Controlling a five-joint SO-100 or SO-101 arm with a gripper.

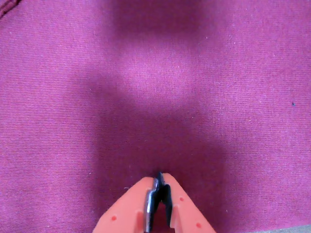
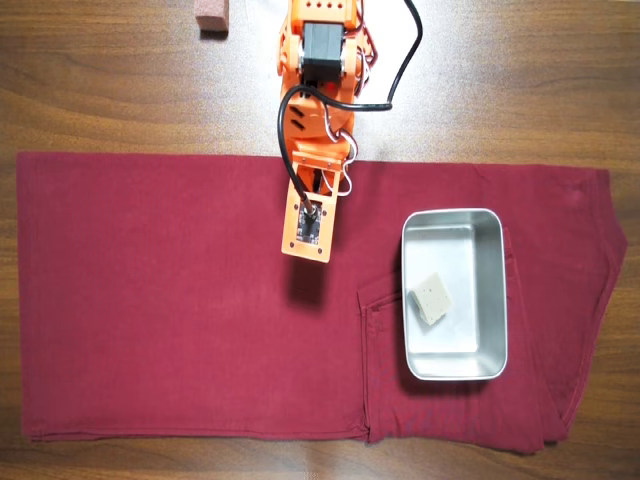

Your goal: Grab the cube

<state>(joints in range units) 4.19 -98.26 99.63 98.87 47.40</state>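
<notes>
1. Cube (image 2: 433, 298) lies inside metal tray (image 2: 412, 300), right of frame centre in overhead view, tilted, roughly mid-tray.
2. Claw (image 1: 159, 180) pressed together, empty, over red cloth (image 2: 150, 300) at centre.
3. Risk: tray walls may block the fingers, or the tray slides if nudged.
4. Cube sits lower right of claw, well apart.

No readable text, label, brand, number or sign appeared in wrist view or overhead view. Orange arm (image 2: 318, 90), metal tray (image 2: 455, 368), cube (image 2: 433, 297), dark red cloth (image 2: 150, 300), wooden bench (image 2: 100, 80) all bore no legible markings.
</notes>
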